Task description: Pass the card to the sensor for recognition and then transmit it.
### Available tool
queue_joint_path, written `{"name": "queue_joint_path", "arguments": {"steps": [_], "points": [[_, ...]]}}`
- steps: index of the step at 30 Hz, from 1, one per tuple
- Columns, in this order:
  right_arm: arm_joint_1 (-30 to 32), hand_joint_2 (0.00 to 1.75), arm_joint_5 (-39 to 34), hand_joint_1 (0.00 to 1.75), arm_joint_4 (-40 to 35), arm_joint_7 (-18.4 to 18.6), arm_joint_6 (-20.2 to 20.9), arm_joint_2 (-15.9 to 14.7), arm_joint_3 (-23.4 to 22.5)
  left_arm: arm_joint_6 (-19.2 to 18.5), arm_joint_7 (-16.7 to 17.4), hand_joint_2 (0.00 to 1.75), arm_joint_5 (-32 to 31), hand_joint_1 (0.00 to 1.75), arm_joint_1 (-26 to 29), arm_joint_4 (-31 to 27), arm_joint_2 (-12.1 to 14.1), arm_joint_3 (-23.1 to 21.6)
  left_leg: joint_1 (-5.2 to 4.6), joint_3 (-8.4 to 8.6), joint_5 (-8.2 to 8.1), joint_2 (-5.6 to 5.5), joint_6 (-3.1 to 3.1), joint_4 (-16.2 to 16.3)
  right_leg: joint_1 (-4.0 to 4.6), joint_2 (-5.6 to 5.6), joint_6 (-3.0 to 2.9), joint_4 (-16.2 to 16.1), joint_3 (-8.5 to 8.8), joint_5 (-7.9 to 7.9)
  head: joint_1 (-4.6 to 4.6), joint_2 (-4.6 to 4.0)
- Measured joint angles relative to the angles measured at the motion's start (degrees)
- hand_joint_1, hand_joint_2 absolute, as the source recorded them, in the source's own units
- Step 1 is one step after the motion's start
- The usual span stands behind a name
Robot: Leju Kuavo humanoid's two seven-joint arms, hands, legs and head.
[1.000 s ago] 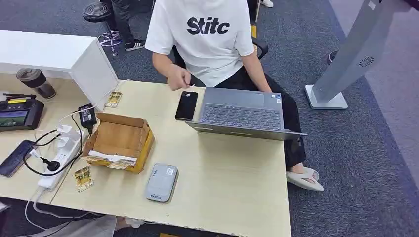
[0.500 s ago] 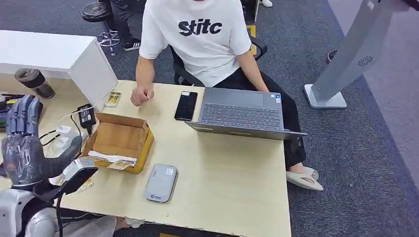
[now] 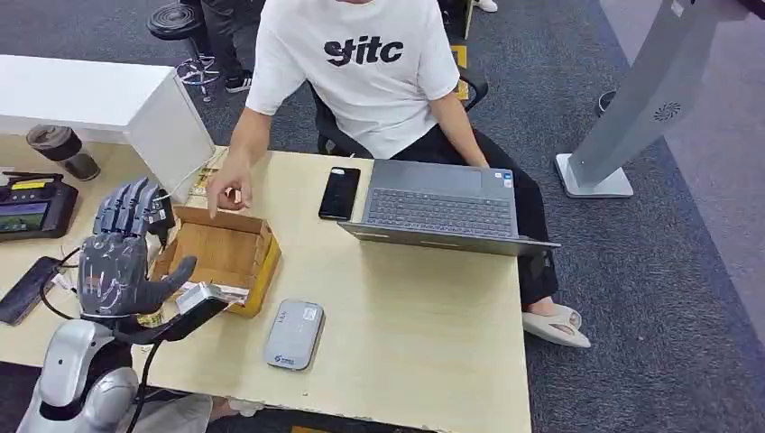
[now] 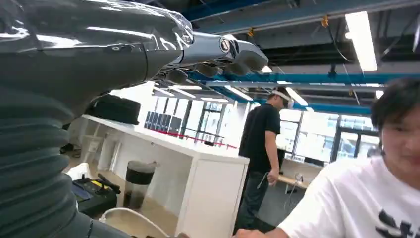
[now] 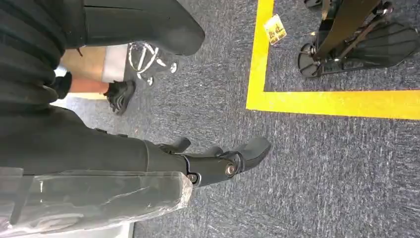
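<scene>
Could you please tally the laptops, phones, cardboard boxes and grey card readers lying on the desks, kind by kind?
Laptop: 1
Phones: 2, a black phone beside the laptop and a dark phone, likely one, at the far left
Cardboard box: 1
Grey card reader: 1
Total: 5

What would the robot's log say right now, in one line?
left hand: open, raised beside cardboard box | right hand: open, hanging over carpet | card reader: untouched on table | person's hand: over box
</scene>
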Motion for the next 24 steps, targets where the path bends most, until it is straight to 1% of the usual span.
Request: {"name": "queue_joint_path", "arguments": {"steps": [2, 4, 8, 14, 17, 19, 22, 24], "points": [[0.03, 1.75, 0.00, 0.00, 0.00, 0.11, 0.00, -0.04, 0.20, -1.41, 0.42, 1.75, -0.26, 0.00, 0.09, 0.18, 0.83, -1.14, 0.00, -0.01, 0.00, 0.00, 0.00, 0.00, 0.00, 0.00, 0.00, 0.00, 0.00, 0.00, -0.02, 0.00], [0.05, 1.75, -0.07, 0.00, 0.00, 0.57, 0.00, -0.04, 0.20, -2.72, 0.42, 1.75, 1.16, 0.00, 0.31, 0.18, 1.27, -2.21, 0.00, -0.01, 0.00, 0.00, 0.00, 0.00, -0.01, 0.00, 0.00, 0.00, 0.01, 0.00, 0.00, 0.00], [0.38, 1.75, -0.02, 0.00, 0.00, 0.98, 0.00, -0.04, 0.20, -5.95, 0.33, 1.75, 6.89, 0.00, 1.79, -0.76, 2.23, -3.78, 0.00, -0.02, 0.00, 0.00, 0.00, 0.00, -0.01, 0.00, 0.00, 0.00, 0.00, 0.00, 0.02, 0.00], [0.74, 1.75, 0.18, 0.00, 0.00, 1.09, 0.00, -0.04, 0.22, -10.04, -0.85, 1.75, 14.84, 0.00, 4.48, -3.61, 3.52, -4.38, 0.00, -0.05, -0.01, 0.00, -0.01, -0.01, -0.01, 0.00, 0.01, 0.00, -0.02, -0.01, 0.00, 0.00], [0.86, 1.75, 1.07, 0.00, 0.00, 1.01, 0.00, -0.04, 0.53, -9.73, 0.33, 1.75, 12.19, 0.00, 5.59, -5.05, 4.59, -4.38, 0.00, -0.05, -0.01, -0.02, -0.01, -0.01, 0.00, -0.02, 0.01, 0.00, -0.01, -0.01, 0.00, 0.00], [0.89, 1.75, 1.22, 0.00, 0.00, 0.98, 0.00, -0.04, 0.88, -9.67, 2.23, 1.75, 9.87, 0.00, 6.12, -5.49, 5.27, -4.07, 0.01, -0.05, -0.01, -0.03, -0.01, -0.01, 0.01, -0.03, 0.01, 0.00, 0.00, -0.01, 0.00, 0.00], [0.96, 1.75, 2.03, 0.00, 0.00, 0.98, 0.00, -0.02, 1.23, -11.83, 4.59, 1.75, 9.18, 0.00, 7.22, -5.79, 6.58, -2.89, 0.01, -0.05, -0.01, -0.02, -0.01, -0.02, 0.01, -0.02, 0.01, 0.01, 0.00, -0.01, 0.00, 0.00], [0.98, 1.75, 2.10, 0.00, 0.00, 0.98, 0.00, -0.02, 1.31, -13.33, 5.29, 1.75, 8.83, 0.00, 8.18, -5.81, 7.73, -1.90, 0.01, -0.05, 0.00, -0.02, -0.01, -0.02, 0.01, -0.02, 0.01, 0.01, 0.00, -0.01, 0.00, 0.00]]}}
